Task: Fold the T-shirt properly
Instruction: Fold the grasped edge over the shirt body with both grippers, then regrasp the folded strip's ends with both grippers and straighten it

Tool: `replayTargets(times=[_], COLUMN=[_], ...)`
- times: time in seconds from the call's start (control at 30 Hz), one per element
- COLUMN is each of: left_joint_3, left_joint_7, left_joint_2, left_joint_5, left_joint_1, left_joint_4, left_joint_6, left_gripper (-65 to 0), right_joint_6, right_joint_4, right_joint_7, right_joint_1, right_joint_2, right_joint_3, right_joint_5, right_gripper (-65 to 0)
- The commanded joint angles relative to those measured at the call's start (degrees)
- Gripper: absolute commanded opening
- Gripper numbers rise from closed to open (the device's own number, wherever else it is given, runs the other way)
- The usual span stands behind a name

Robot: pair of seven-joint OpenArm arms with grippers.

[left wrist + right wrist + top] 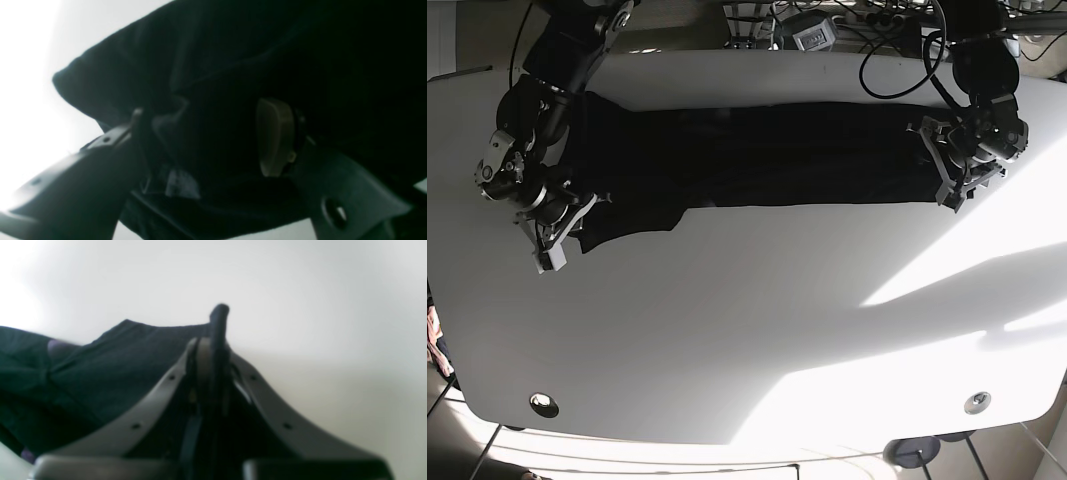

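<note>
The black T-shirt (757, 155) lies stretched in a long band across the far half of the white table (747, 330). My right gripper (577, 215), on the base view's left, is shut on the shirt's lower left corner. In the right wrist view its fingers (200, 360) press together on a fold of the shirt (116, 366). My left gripper (937, 165) is at the shirt's right end. In the left wrist view it (203, 130) stands open, with bunched dark shirt fabric (233, 50) between and above the jaws.
Cables and equipment (817, 30) crowd the table's back edge. Round fittings sit near the front corners (544, 404) (976, 402). Bright sun patches (967, 270) fall on the right half of the table.
</note>
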Motion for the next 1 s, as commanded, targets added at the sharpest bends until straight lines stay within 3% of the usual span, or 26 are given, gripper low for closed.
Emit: replayTargets(times=[0.03, 0.13, 0.23, 0.4, 0.47, 0.57, 0.67, 0.73, 0.77, 0.83, 0.9, 1.0], left_joint_3=[-0.21, -0.21, -0.21, -0.21, -0.21, -0.21, -0.12, 0.05, 0.05, 0.05, 0.05, 0.05], left_joint_7=[-0.23, -0.23, -0.23, -0.23, -0.23, -0.23, -0.23, -0.23, -0.23, -0.23, -0.23, -0.23], left_joint_2=[-0.80, -0.89, -0.89, -1.07, -1.07, -1.07, -1.07, -1.07, -1.07, -1.07, -1.07, -1.07], left_joint_5=[0.41, 0.41, 0.41, 0.41, 0.41, 0.41, 0.41, 0.41, 0.41, 0.41, 0.41, 0.41], left_joint_1=[-0.16, -0.25, -0.25, -0.25, -0.34, -0.34, -0.34, -0.34, -0.34, -0.34, -0.34, -0.34], left_joint_4=[0.42, 0.42, 0.33, 0.33, 0.33, 0.33, 0.51, 0.59, 0.59, 0.59, 0.77, 0.77], left_joint_6=[-0.08, -0.08, -0.08, -0.08, -0.08, -0.08, -0.08, -0.08, -0.08, -0.08, -0.08, -0.08], left_gripper=[-27.2, -27.2, -27.2, -27.2, -27.2, -27.2, -27.2, -27.2, -27.2, -27.2, -27.2, -27.2], right_joint_6=[0.08, 0.08, 0.08, 0.08, 0.08, 0.08, 0.08, 0.08, 0.08, 0.08, 0.08, 0.08], right_joint_4=[7.01, 18.00, 20.99, 16.94, 14.66, 13.78, 20.28, 22.83, 22.75, 22.75, 22.66, 22.66], right_joint_7=[-2.53, -7.71, -10.00, -3.85, -2.00, 1.08, 2.31, 2.13, 2.13, 2.13, 2.13, 2.13], right_joint_1=[-0.78, -5.53, -9.75, -14.06, -14.50, -16.25, -17.57, -18.10, -19.33, -20.21, -20.47, -20.65], right_joint_2=[0.57, -3.48, -5.67, -5.41, -4.00, -1.37, -1.72, -1.72, -1.28, -1.19, -1.37, -1.72], right_joint_3=[0.36, 3.43, 5.63, 6.86, 7.13, 7.21, 10.99, 9.41, 7.39, 4.31, 0.27, -0.96], right_joint_5=[0.60, 0.60, 0.60, 0.25, -0.10, 0.43, 0.69, 3.86, 9.13, 14.76, 15.99, 15.99], right_gripper=[-62.8, -62.8, -62.8, -62.3, -60.7, -43.6, -19.5, -11.1, -9.0, -8.7, -8.7, -8.7])
